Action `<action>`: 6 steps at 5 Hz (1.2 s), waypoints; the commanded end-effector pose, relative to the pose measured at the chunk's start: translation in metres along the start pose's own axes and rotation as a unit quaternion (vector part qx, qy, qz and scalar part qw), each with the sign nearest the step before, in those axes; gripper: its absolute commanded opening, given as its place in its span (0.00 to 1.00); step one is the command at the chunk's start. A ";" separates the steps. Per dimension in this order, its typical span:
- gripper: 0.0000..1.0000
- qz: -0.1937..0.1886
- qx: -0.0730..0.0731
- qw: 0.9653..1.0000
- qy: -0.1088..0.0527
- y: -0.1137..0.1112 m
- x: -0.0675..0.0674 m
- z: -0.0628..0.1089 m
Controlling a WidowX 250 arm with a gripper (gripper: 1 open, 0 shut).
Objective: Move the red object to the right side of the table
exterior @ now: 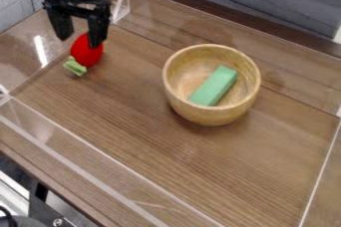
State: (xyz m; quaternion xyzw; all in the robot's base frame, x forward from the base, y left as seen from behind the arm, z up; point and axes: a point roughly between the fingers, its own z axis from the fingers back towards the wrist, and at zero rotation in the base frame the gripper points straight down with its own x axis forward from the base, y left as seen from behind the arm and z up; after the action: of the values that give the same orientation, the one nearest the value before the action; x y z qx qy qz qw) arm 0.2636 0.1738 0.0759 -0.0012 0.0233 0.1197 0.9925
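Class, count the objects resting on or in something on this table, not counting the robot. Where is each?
3: the red object at the left under the open jaws, the wooden bowl mid-table, the green block inside it.

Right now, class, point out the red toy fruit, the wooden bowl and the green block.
red toy fruit [88, 52]: camera view, on its rounded red body.
wooden bowl [181, 101]: camera view, on the near-left outer wall.
green block [213, 85]: camera view, on its top face.
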 end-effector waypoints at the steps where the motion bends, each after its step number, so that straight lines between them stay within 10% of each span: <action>1: 1.00 0.024 0.011 0.999 -0.033 0.014 0.019 0.004; 6: 1.00 0.060 0.006 0.998 -0.014 0.035 0.039 -0.041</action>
State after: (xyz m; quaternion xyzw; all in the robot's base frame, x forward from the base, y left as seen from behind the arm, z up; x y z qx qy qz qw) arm 0.2900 0.2103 0.0223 -0.0040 0.0286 0.1720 0.9847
